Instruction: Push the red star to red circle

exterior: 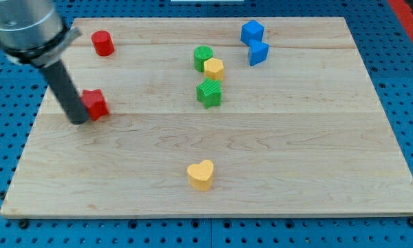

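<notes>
Bare wood separates red star (pixel 95 104) from red circle (pixel 102 43).

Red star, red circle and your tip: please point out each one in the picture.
red star (pixel 96 103), camera view, on its visible top face.
red circle (pixel 102 43), camera view, on its side wall.
my tip (pixel 78 120), camera view, the rod's very end.

My tip (pixel 78 120) touches the view's-left side of the red star block (pixel 95 104) on the wooden board (pixel 296 158). Relative to that star, the red circle block (pixel 102 43) lies toward the view's top, well apart.
</notes>
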`<action>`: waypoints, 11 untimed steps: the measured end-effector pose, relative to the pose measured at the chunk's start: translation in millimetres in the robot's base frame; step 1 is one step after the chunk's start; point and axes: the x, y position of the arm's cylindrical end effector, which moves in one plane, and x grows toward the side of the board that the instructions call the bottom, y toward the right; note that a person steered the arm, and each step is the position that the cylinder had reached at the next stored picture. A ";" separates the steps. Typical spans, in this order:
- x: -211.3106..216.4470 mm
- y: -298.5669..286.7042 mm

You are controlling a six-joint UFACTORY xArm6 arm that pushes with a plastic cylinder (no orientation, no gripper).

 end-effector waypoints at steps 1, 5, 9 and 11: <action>23.8 41.6; -31.1 -9.8; -90.6 -68.6; -125.8 22.7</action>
